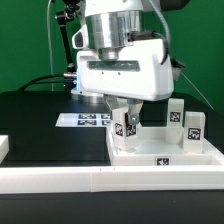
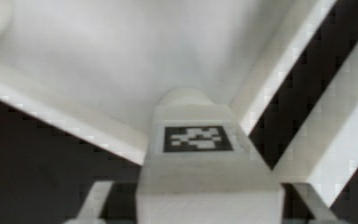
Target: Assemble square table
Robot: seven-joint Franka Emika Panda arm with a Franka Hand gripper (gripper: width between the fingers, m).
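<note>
Nearest me, low in the exterior frame, runs the long white rail (image 1: 60, 178). Just behind it at lower right I see the square top (image 1: 165, 152), two leg blocks (image 1: 174, 119) (image 1: 193, 127) upright at its far right. At centre my gripper (image 1: 124, 118) is clamped on a leg block (image 1: 127, 125) (image 2: 195, 140) over the top's left corner. Behind, the marker board (image 1: 88, 120) lies flat.
</note>
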